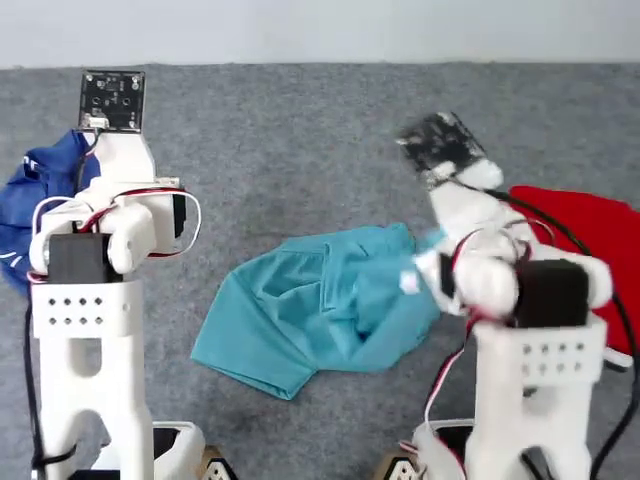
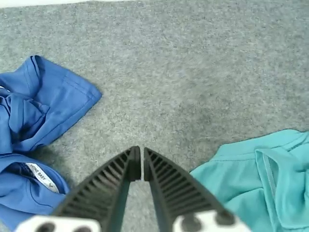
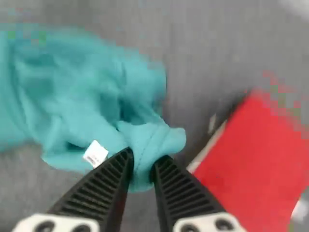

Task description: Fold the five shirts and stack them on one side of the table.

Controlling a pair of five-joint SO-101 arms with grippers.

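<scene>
A crumpled teal shirt point(image 1: 320, 305) lies in the middle of the grey table. My right gripper point(image 3: 141, 166) is shut on a bunched fold of the teal shirt point(image 3: 87, 111) near its white label; in the high view the right arm point(image 1: 480, 270) sits at the shirt's right edge. A red shirt point(image 1: 590, 240) lies flat at the right, also seen as the red shirt point(image 3: 256, 159) beside the right gripper. A blue shirt point(image 1: 40, 200) is heaped at the left edge. My left gripper point(image 2: 142, 164) is shut and empty over bare table between the blue shirt point(image 2: 38, 121) and the teal shirt point(image 2: 260, 179).
The grey carpet-like tabletop point(image 1: 300, 140) stretches bare toward the back. The two arms' white bases point(image 1: 90, 390) stand at the front edge, left and right.
</scene>
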